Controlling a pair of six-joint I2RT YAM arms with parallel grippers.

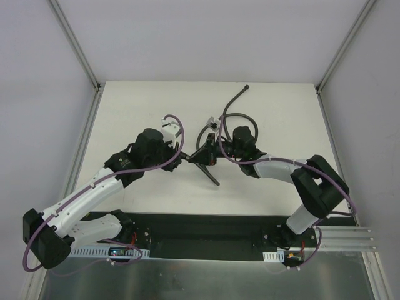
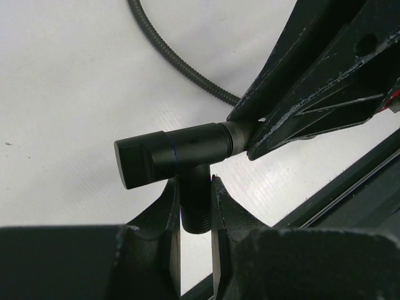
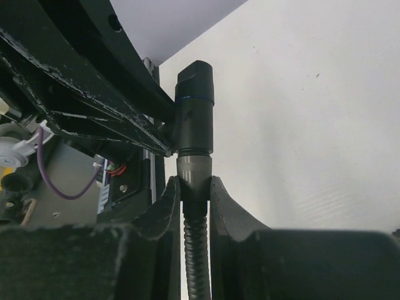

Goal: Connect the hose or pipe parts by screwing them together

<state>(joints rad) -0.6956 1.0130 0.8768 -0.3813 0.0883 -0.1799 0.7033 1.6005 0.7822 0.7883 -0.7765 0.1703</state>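
Observation:
The black T-shaped fitting [image 2: 175, 156] hangs above the white table, and my left gripper [image 2: 195, 194] is shut on its threaded stem. The grey nut at the hose end [image 3: 194, 172] sits against one arm of the fitting [image 3: 195, 112], in line with it. My right gripper [image 3: 195, 187] is shut on that nut, with the ribbed hose [image 3: 197, 256] running back between its fingers. From above, the two grippers [image 1: 189, 156] [image 1: 215, 149] meet at the fitting [image 1: 205, 153] mid-table. The rest of the hose [image 1: 232, 101] curls toward the back. How deep the thread sits is hidden.
The table's white top [image 1: 144, 106] is bounded by grey enclosure walls and aluminium posts [image 1: 78, 50]. A black base rail [image 1: 206, 234] runs along the near edge. Purple cables [image 1: 178, 128] loop over both arms. The hose's free end [image 1: 247, 87] lies near the back edge.

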